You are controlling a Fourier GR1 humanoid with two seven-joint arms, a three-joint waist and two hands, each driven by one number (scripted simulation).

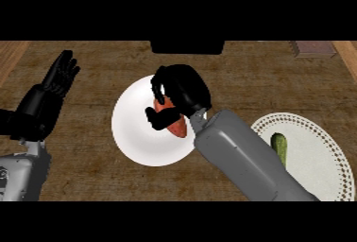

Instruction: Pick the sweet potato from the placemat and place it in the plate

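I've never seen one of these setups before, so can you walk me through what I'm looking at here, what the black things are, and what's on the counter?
This is a single view from the robot's head, looking steeply down at a wooden counter. The black shapes are its two hands on grey forearms. The left hand rests open at the left edge, fingers up. The right hand is curled round an orange sweet potato, holding it over a white plate. Whether the sweet potato touches the plate is unclear. To the right lies a round pale placemat with a green vegetable on it, partly hidden by the forearm.

Smooth grey forearms (244, 160) end in black fingers (64, 68).
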